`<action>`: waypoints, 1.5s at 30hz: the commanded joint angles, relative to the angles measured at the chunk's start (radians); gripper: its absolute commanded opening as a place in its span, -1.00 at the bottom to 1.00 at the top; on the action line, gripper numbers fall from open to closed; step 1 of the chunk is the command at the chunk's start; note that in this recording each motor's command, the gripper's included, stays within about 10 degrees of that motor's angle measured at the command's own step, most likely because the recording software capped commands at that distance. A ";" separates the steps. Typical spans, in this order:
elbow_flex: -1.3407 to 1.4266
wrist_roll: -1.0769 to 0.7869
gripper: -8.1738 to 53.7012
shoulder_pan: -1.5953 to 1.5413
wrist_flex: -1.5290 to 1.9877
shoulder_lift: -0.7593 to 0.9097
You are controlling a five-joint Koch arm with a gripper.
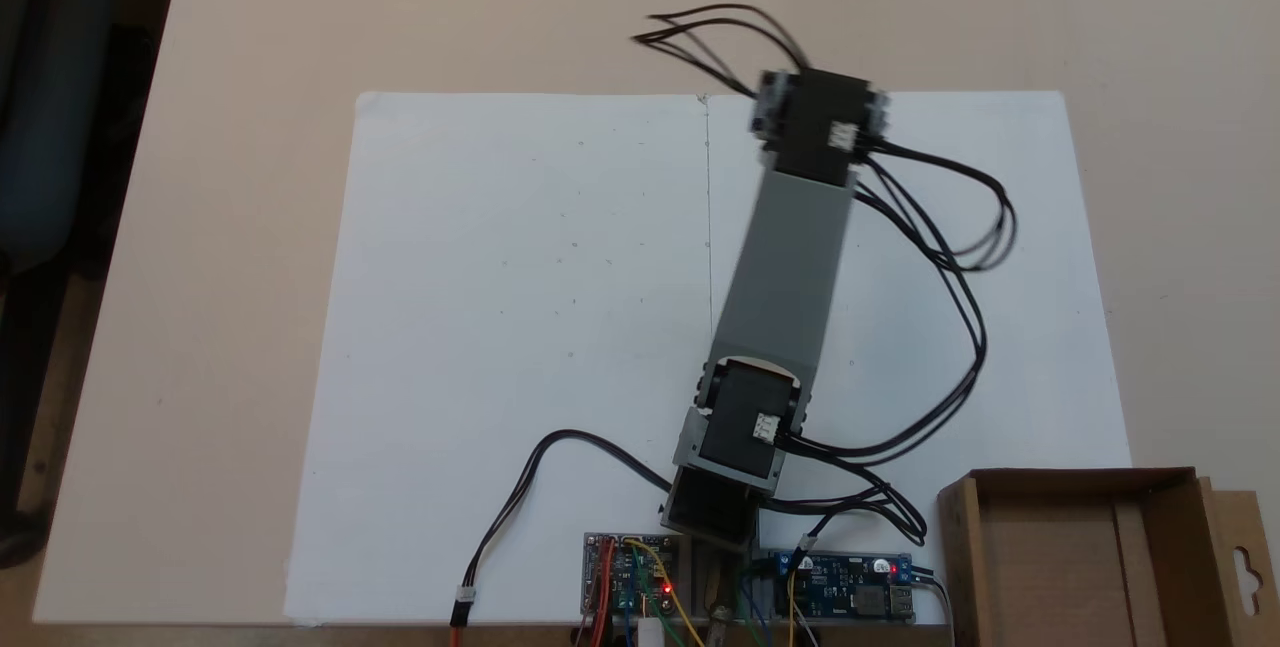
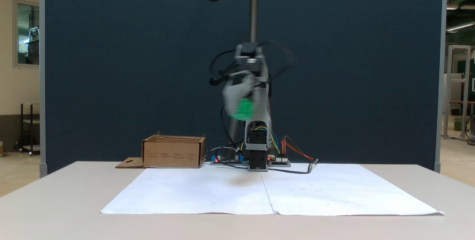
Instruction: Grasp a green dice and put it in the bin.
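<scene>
— Green dice [image 2: 243, 109] is up in the air, see it? Blurry green blob in the tool [image 2: 241, 111], well above the white paper [image 2: 207, 191], roughly level with the arm's [image 1: 790, 257] mid-section.

— So it's clamped?

— Looks that way. The tool seems closed around the dice, gray fingers wrapped on it, tho the blur makes the exact finger positions hard to read. I'd call it the carry step: grasp done, drop-off not yet.

— And the bin?

— Brown cardboard bin [image 2: 173, 153] sits on the surface [image 2: 55, 199] off to the left of the arm's base from the front cam, just past the paper's far corner (from the camera above it's bottom right, [image 1: 1085, 552], hang-tab flap sticking out toward the frame edge). Tool and bin are well apart atm.

— Anything inside it?

— From above the floor of the bin looks bare, just cardboard w/ a fold line. Nothing green in there. Part of it runs off the frame, so can't vouch for that bit.

— Next move, then?

— My guess: swing toward the bin side, keep the dice high enough to clear the low wall, get it over the open middle, then open up. Risk imo is letting go early, since the cube could bounce off the rim or land on the paper.

— Boards by the base?

— Lit up, wires everywhere, nowhere near the carry path afaict.
</scene>
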 commanded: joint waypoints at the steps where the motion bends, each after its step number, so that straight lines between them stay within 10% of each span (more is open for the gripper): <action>1: -0.044 -0.164 -0.35 0.150 0.005 0.008; 21: -0.167 -0.642 -0.35 1.437 -0.324 -0.255; 38: -0.100 -0.824 -0.35 1.563 0.015 -0.284; 41: -0.084 -0.824 0.31 1.562 0.012 -0.307; 45: -0.084 -0.821 0.72 1.554 -0.020 -0.357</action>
